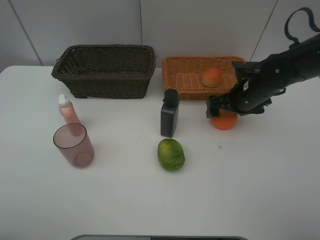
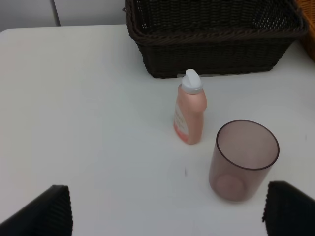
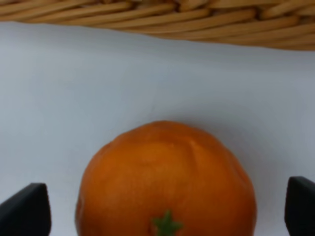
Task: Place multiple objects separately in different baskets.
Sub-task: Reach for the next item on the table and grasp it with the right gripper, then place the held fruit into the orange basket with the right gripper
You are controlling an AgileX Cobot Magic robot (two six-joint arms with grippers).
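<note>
Five items still on the table (image 1: 270, 190), one binned: apple (image 1: 212, 77) sits in the tan basket (image 1: 200, 60).

High view: dark basket (image 1: 105, 75) is left of the tan one, with nothing showing inside. Pink bottle (image 1: 69, 114) and cup (image 1: 75, 145) stand close together on the left, nearer the camera than the dark basket. Dark bottle (image 1: 170, 116) is upright mid-table, lime (image 1: 171, 154) just in front of it. Orange (image 1: 225, 121) lies just outside the tan basket's near wall, with the right gripper (image 1: 221, 111) down over it. Left arm not visible here.

Left wrist: left gripper (image 2: 167, 211) hangs short of the pink bottle and cup, fingers (image 2: 47, 214) spread wide, nothing between them. Dark basket is beyond the bottle.

Right wrist: orange sits centred between the two fingertips (image 3: 24, 211), stem end toward the camera. Fingers are spread, each clear of the peel (no contact visible). Tan rim is close behind.

Step in hand, by the look of it: picking the orange. Next move likely needs a squeeze across its widest part, a lift that clears the rim, then a release beside the apple. Round fruit may roll if nudged off-centre.
</note>
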